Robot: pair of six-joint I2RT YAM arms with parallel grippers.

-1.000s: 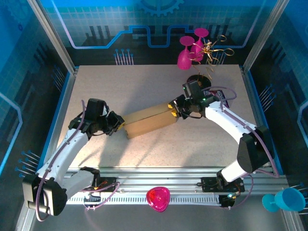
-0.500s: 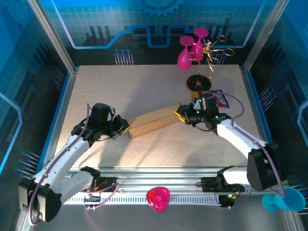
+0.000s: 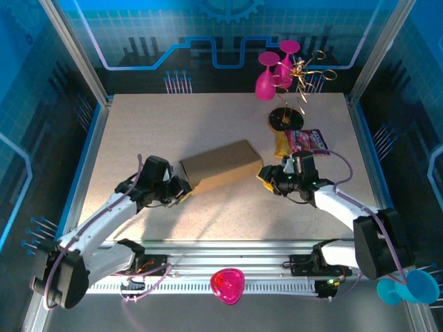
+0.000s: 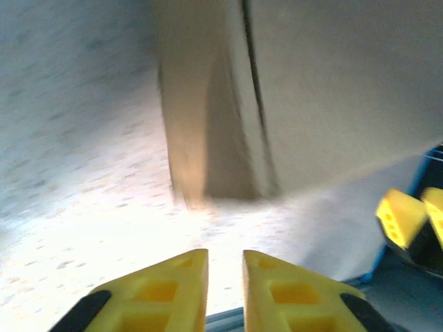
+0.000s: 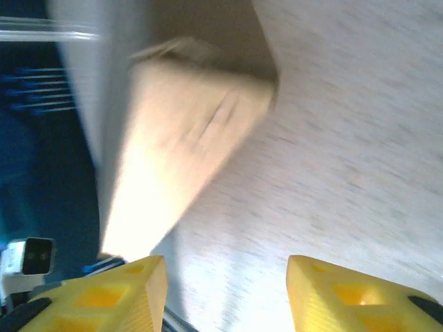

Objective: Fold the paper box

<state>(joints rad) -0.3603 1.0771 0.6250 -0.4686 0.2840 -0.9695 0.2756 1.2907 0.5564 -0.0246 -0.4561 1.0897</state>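
Box status: the paper box [image 3: 220,164] is tilted and still settling onto the table [image 3: 166,117], mid-field and skewed, its right end farther back than its left. It sits between my two grippers and looks closed up into a block, so I'd judge the fold mostly done.

Left gripper [image 3: 181,192]: just off the box's near-left corner, not touching. On the left wrist cam the left gripper [image 4: 225,266] has its fingers nearly together with a thin gap and nothing in it. The paper box [image 4: 311,90] shows a dark seam running up that end, so the flap may not be fully seated. It's blurry, so I can't confirm.

Right gripper [image 3: 266,176]: just beside the right end, also off the box. On the right wrist cam the right gripper [image 5: 225,280] has its jaws well apart and empty, with the paper box [image 5: 187,131] ahead and left of centre.

How I'd do the next bit:
- Brace the right end with the right fingers as a backstop and don't pinch.
- Bring the left fingers together and use them as a blunt pusher along the seam, pressing down and inward.
- Push along the box's long axis. An off-axis push will spin it.
- Keep the right wrist low and slow, because the snack packet [image 3: 304,140] lies just behind it and the goblet stand [image 3: 286,119] stands beyond that.
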